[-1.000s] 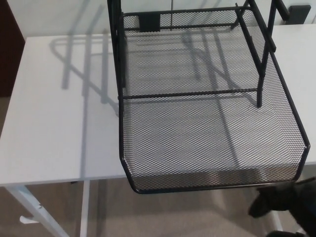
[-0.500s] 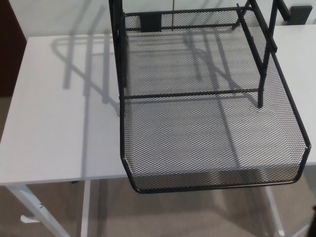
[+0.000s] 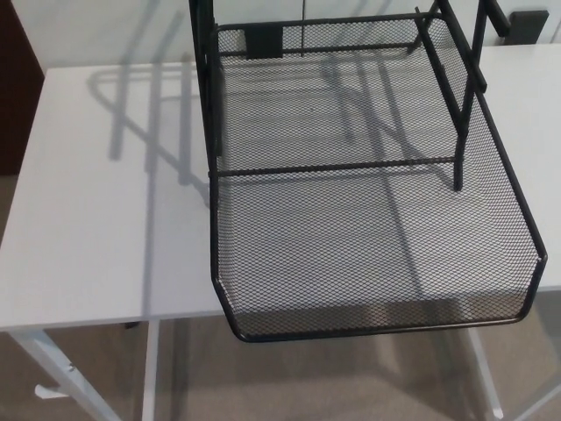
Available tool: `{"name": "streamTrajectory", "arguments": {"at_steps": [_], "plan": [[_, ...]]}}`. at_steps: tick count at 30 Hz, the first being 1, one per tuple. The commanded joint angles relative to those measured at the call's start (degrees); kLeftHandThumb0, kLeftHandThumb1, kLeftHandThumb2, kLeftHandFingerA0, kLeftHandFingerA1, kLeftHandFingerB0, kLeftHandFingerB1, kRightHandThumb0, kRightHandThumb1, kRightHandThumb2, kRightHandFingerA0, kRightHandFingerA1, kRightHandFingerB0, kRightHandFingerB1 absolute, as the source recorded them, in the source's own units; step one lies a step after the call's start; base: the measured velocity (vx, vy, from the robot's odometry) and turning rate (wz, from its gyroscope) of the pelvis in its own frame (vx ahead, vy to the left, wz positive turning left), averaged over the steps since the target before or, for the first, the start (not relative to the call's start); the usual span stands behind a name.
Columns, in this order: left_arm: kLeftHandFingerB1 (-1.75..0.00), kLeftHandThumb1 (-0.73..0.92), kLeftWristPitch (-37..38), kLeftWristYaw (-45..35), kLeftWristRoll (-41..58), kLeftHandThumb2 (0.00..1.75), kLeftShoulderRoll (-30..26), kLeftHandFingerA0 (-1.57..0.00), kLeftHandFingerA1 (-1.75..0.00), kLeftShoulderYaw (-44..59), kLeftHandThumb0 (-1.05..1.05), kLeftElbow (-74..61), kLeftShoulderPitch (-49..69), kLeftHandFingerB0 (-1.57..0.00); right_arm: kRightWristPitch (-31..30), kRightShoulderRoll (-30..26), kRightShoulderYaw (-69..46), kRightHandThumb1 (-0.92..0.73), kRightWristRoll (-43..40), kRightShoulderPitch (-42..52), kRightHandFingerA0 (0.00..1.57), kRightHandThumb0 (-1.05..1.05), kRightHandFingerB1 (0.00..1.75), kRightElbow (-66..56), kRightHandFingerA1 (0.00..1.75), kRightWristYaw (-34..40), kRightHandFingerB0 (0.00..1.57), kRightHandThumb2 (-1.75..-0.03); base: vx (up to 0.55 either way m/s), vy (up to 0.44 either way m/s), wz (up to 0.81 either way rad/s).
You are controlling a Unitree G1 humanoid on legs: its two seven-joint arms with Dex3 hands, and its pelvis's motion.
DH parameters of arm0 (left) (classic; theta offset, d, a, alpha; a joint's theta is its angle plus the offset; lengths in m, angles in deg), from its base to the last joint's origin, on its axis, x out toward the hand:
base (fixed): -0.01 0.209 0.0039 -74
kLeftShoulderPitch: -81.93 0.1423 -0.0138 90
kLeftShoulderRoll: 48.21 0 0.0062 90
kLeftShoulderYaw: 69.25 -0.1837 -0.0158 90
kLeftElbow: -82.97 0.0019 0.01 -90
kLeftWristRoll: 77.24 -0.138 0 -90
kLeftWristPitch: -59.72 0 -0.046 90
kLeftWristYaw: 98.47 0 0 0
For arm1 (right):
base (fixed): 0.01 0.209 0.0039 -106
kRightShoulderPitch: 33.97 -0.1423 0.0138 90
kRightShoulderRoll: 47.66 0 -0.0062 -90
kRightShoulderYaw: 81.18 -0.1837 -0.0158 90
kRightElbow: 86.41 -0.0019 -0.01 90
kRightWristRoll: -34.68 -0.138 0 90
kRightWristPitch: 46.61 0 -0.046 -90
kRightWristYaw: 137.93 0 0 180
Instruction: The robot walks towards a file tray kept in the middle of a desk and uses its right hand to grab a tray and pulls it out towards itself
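Observation:
A black wire-mesh file tray lies on the white desk, pulled out from its black frame. Its front rim overhangs the desk's near edge. The frame's uprights rise at the tray's back left and back right. The tray holds nothing. Neither of my hands shows in the head view.
The desk's white legs stand below at the left over a beige floor. A dark wall or door edge is at the far left. A small dark object sits at the back right corner.
My right hand, seen at the lower right a second ago, has dropped out of the picture. The tray stays where it was, apart from a slight camera shift.

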Motion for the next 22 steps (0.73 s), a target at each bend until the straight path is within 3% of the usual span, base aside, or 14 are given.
{"name": "streamTrajectory", "arguments": {"at_steps": [1,2,5,7,11,22], "plan": [[-0.34,0.50,1.7,3.7,2.4,0.55,-0.8,-0.43,-0.38,7.0,-0.25,11.6,-6.3,-0.38,-15.6,0.6,6.3,-0.52,-1.9,-15.4,0.00,-0.70,0.15,31.0,0.25,-3.7,0.00,-0.82,0.00,0.000,0.00],[-0.40,0.44,1.9,4.5,2.5,0.63,-0.7,-0.36,-0.42,7.7,-0.31,14.9,-8.2,-0.34,-16.2,1.3,6.9,-0.53,-1.4,-15.7,0.00,-0.75,0.12,29.2,0.21,-3.2,0.00,-0.82,0.00,0.000,0.00],[-0.32,0.52,2.3,5.4,2.2,0.56,-0.4,-0.33,-0.36,8.4,-0.25,18.3,-10.5,-0.32,-17.7,3.7,7.3,-0.57,-1.7,-17.5,0.00,-0.83,0.05,28.6,0.15,-0.8,0.00,-0.84,0.00,0.000,0.00],[-0.34,0.51,2.8,6.6,1.1,0.61,-0.2,-0.27,-0.39,8.3,-0.33,20.5,-11.3,-0.27,-18.4,5.5,7.3,-0.56,-2.8,-18.2,0.00,-0.79,0.09,29.3,0.17,0.3,0.00,-0.84,0.00,0.000,0.00],[-0.30,0.55,2.2,6.8,1.3,0.57,0.6,-0.20,-0.34,9.3,-0.27,24.3,-14.5,-0.25,-18.7,9.3,5.9,-0.57,-5.8,-19.5,0.00,-0.81,0.10,31.2,0.20,2.8,0.00,-0.84,0.00,0.000,0.00],[-0.31,0.56,8.5,10.7,-1.4,0.57,1.7,-0.14,-0.39,10.3,-0.27,42.0,-23.8,-0.21,-10.4,6.6,8.9,-0.55,-7.0,-21.9,0.00,-0.77,0.12,46.5,0.18,6.5,0.00,-0.83,0.00,0.000,0.00]]}}
